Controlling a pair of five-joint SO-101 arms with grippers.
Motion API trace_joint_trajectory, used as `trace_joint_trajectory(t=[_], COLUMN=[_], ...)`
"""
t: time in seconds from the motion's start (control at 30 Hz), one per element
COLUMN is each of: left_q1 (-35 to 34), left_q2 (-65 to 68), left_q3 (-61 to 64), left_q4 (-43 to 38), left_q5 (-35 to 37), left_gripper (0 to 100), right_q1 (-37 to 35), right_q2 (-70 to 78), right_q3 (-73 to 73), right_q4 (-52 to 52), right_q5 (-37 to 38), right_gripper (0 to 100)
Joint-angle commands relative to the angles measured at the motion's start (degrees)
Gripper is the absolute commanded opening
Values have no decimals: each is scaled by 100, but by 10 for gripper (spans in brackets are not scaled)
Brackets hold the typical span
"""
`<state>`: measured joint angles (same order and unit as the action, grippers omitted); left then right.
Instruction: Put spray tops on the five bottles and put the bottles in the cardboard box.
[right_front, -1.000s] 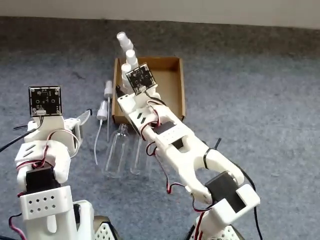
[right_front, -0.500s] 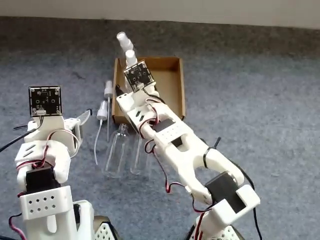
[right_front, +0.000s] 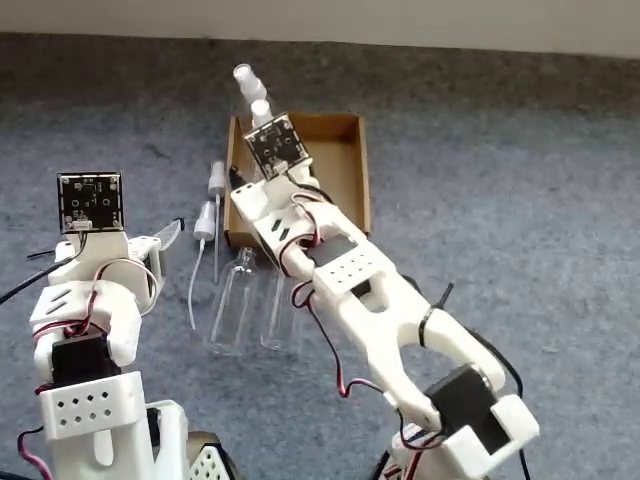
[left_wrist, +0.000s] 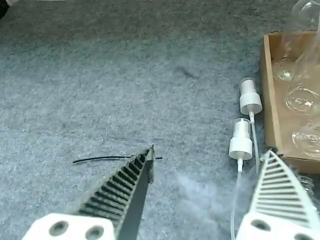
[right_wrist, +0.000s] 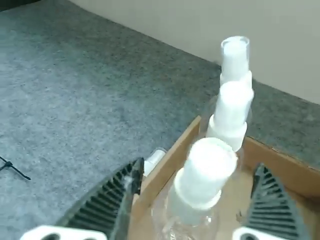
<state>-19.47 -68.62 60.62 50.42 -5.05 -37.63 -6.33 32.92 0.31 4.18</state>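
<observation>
Over the cardboard box's (right_front: 363, 170) eleven o'clock corner the right arm (right_front: 350, 280) stretches out, the right tool (right_wrist: 197, 172) spread apart above three capped bottles (right_wrist: 232, 107) standing there. At eight o'clock on the carpet (right_front: 520, 200) the left arm (right_front: 85, 310) sits folded, the left tool (left_wrist: 210, 150) apart near two spray tops (left_wrist: 249, 100).

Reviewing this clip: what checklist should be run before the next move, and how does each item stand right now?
1. Right gripper open: ok.
2. Right gripper free of the nearest capped bottle: ok; its jaws stand either side of it.
3. Three capped bottles inside the cardboard box: ok.
4. All five bottles capped: not ok; two uncapped bottles lie on the carpet.
5. Two spray tops lying loose beside the box: ok.
6. Left gripper open and empty: ok.
</observation>
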Motion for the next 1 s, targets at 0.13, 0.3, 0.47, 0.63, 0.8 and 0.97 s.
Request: trace_joint_trajectory(t=[0.13,0.3,0.47,0.63,0.8,0.97], left_q1=[-57,-57,-57,-57,-57,-57], left_q2=[57,57,57,57,57,57], left_q3=[-295,-251,-145,-145,-136,-136], left_q4=[-114,-123,-141,-141,-114,-105], left_q5=[9,9,9,9,9,9], left_gripper=[305,305,305,305,305,305], right_q1=[-57,-66,-330,-497,-497,-497], right_q2=[-1358,-2176,-2475,-2466,-2149,-1235], right_q3=[-347,-338,-338,-303,40,66], right_q4=[936,2070,4189,5095,5051,4884], right_q5=[62,26,0,-1468,-1705,-1820], right_gripper=[286,252,125,125,132,275])
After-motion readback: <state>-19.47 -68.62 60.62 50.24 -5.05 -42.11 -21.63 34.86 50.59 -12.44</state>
